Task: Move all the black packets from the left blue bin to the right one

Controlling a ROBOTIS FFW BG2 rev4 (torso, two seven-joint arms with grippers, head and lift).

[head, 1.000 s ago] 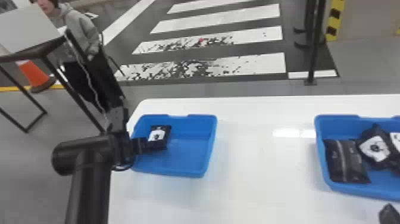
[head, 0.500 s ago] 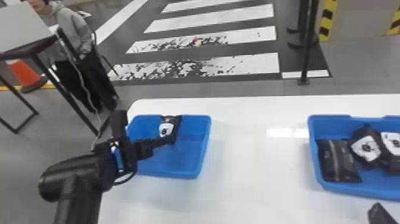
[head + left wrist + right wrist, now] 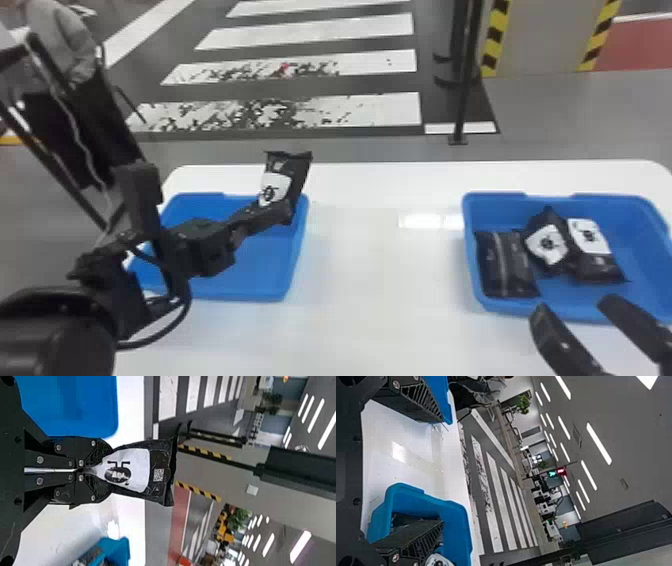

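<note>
Above the right rim of the left blue bin (image 3: 295,250), my left gripper (image 3: 280,212) holds up a black packet (image 3: 300,172) with a white label. In the left wrist view that gripper (image 3: 81,470) is shut on one end of the packet (image 3: 132,469). No packet can be made out on the visible floor of the left bin. The right blue bin (image 3: 470,225) holds a dark packet (image 3: 505,262) and two white-labelled packets (image 3: 545,245) (image 3: 595,250). At the near side of that bin my right gripper (image 3: 570,307) stands open; its own wrist view shows the gripper (image 3: 441,473) with fingers wide apart.
Both bins stand on a white table (image 3: 360,280), with a broad stretch of tabletop between them. Beyond the far edge are a striped floor and a black post (image 3: 465,75). A person stands behind the table at the left.
My left gripper has lifted the packet from inside the left bin and carried it rightward to the rim. More of the right gripper shows now, and the head view has shifted.
</note>
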